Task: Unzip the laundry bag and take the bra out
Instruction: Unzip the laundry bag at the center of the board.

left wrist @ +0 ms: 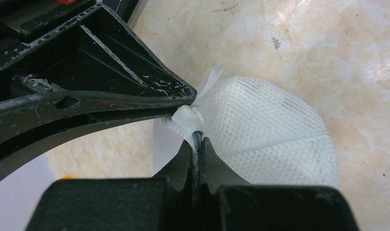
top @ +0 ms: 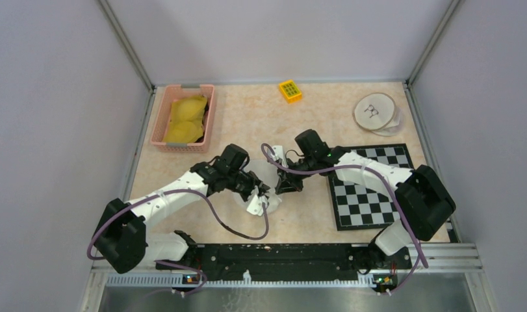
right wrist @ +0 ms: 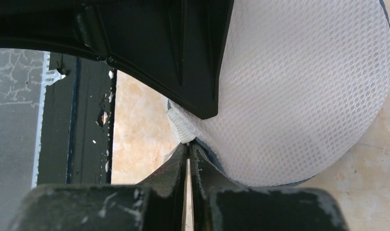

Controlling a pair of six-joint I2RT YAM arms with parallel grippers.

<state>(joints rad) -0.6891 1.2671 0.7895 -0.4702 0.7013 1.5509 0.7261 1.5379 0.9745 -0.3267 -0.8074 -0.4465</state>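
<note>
From above, the laundry bag (top: 255, 207), white mesh, lies on the table (top: 247, 117) in front of the two arm bases, between the two tools. The left tool (top: 264, 190) reaches in from the left and the right tool (top: 286, 187) from the right; both tips meet at the bag's near edge. At the back left, a pink basket (top: 158, 123) holds yellow padded pieces (top: 186, 120). A small yellow block (top: 290, 91) sits at the far edge, round white mesh bags at the back right, and a checkered mat (top: 364, 201) lies under the right arm.

In the left wrist view, the left tool (left wrist: 196, 144) is clenched, its fingers (left wrist: 183, 159) pressed together on a thin dark strip (left wrist: 197, 137) at the rim of the bag (left wrist: 265, 125). A white woven tab (left wrist: 188, 117) sits just above the fingertips. The right tool (left wrist: 185, 96) comes in from the upper left, its tip touching that same corner of the bag.

In the right wrist view, the right tool (right wrist: 189, 147) is clenched too, its tips closed at the tab (right wrist: 180, 126) on the edge of the bag (right wrist: 308, 91). The left tool (right wrist: 202, 96) hangs over it from above, touching the mesh. The bag bulges round to the right. Through the mesh I cannot make out the bra.
</note>
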